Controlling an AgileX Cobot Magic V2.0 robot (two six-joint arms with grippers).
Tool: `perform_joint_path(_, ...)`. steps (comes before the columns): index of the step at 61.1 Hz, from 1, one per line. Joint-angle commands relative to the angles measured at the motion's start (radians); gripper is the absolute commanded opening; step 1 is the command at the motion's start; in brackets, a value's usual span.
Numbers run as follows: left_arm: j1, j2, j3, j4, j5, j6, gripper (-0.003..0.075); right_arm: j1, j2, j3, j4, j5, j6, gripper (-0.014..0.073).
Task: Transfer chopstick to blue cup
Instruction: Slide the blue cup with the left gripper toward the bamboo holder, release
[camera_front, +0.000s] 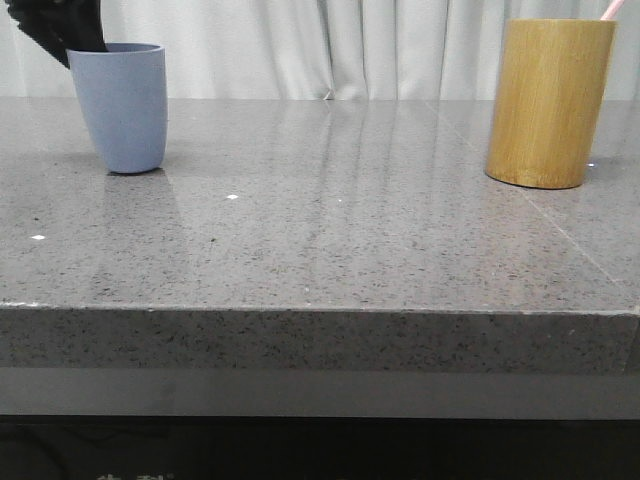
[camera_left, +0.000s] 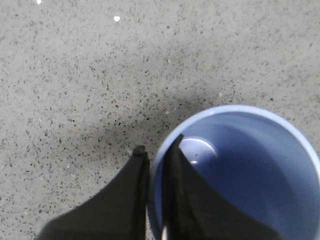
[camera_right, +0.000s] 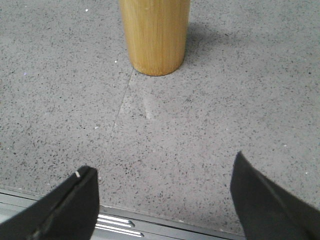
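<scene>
The blue cup (camera_front: 122, 105) stands upright at the far left of the table. My left gripper (camera_front: 86, 44) is at its rim from above. In the left wrist view the left gripper (camera_left: 159, 145) is shut on the rim of the blue cup (camera_left: 250, 165), one finger inside and one outside. The cup's inside looks empty. A pale pink chopstick end (camera_front: 612, 8) sticks out of the tan bamboo holder (camera_front: 548, 100) at the far right. My right gripper (camera_right: 162, 164) is open and empty over the table's front edge, well short of the holder (camera_right: 155, 35).
The grey speckled stone table (camera_front: 320, 230) has a front edge (camera_front: 320, 310) close to the camera. White curtains hang behind it. A metal rail (camera_right: 120, 222) runs below the front edge under the right gripper.
</scene>
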Motion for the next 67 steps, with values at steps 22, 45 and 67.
perform_joint_path(22,-0.182,-0.033,-0.218,-0.014,0.019,-0.003,-0.0019,0.002,0.007,-0.035,0.010,-0.072,-0.008,0.0561)
perform_joint_path(45,-0.342,0.082,-0.331,-0.014,0.023,-0.006,-0.0019,0.002,0.007,-0.035,0.010,-0.040,-0.008,0.0561)
perform_joint_path(67,-0.380,0.158,-0.355,-0.014,0.019,-0.006,-0.0018,0.002,0.007,-0.035,0.011,-0.026,-0.008,0.0561)
